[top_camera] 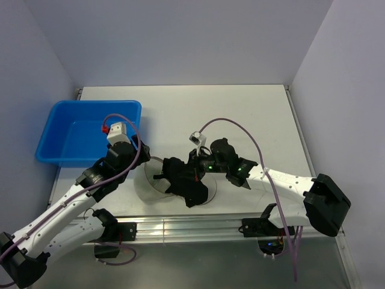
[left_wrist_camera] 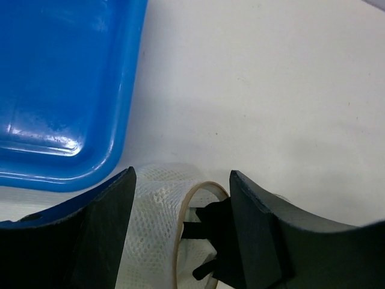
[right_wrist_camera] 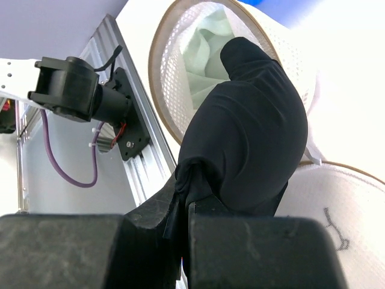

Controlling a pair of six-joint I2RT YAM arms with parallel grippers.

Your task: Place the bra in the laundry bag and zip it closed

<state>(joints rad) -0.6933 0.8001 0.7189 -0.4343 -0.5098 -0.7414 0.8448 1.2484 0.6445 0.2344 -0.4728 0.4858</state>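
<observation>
- From above: the laundry bag [top_camera: 149, 180] lies on the worktop [top_camera: 240, 114] between both arms.
- Left wrist: the left claw [left_wrist_camera: 181, 179] is spread open over the bag's mesh.
- Right wrist: the right claw [right_wrist_camera: 183, 214] is clamped on the black bra [right_wrist_camera: 252, 120]; a pale green cloth lies inside the bag.

White table [top_camera: 252, 114] (aluminium rail [top_camera: 180, 227] in front) between pale lilac walls [top_camera: 180, 36]

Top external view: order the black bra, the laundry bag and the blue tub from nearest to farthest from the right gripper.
1. The black bra, pinched in the right gripper, centre.
2. The laundry bag, beneath and left of the bra.
3. The blue tub, far left, toward the back.
</observation>
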